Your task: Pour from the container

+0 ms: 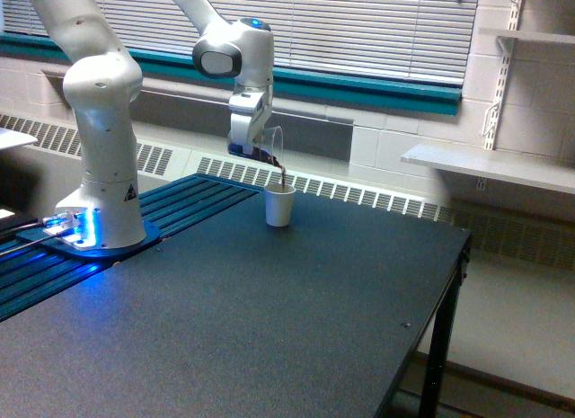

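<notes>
While tilted in my gripper (pixel 253 149), clamped on it, the container (pixel 270 146) hangs at upper centre, dark grains streaming into the white cup (pixel 279 205) on the black table (pixel 269 319). Blinds (pixel 359 31) behind; my fingertips are indistinct.

Gripper (pixel 252 146): white housing, dark at the fingers. Container (pixel 270 145) in its grasp: clear, dark brown contents. A dark brown stream (pixel 283 177) falls below it. Cup (pixel 279 206) beneath: plain white. Table (pixel 269 319) under both: black, finely speckled. Behind the gripper: pale slatted blinds (pixel 359 27) over a teal band (pixel 368 87).
</notes>
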`<state>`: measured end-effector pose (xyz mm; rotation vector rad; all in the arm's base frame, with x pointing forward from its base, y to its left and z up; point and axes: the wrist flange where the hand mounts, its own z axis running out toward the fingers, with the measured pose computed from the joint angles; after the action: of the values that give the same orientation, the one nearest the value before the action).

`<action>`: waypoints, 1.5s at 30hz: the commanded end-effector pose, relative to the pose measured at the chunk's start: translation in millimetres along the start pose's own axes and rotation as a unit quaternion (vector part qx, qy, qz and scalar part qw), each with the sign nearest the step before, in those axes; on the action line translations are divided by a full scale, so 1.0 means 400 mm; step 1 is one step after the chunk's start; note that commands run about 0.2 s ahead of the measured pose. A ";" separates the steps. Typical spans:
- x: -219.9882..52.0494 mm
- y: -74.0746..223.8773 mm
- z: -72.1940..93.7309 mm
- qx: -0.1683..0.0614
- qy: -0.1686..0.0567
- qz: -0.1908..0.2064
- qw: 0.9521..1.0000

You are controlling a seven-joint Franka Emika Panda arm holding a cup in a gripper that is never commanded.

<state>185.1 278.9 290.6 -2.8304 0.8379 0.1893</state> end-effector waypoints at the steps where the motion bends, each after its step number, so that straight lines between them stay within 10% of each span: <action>1: 0.001 0.002 0.008 -0.004 -0.006 -0.004 1.000; 45: -0.005 -0.010 0.025 -0.003 -0.024 -0.002 1.000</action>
<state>184.8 284.5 282.6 -2.8211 0.8363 0.2464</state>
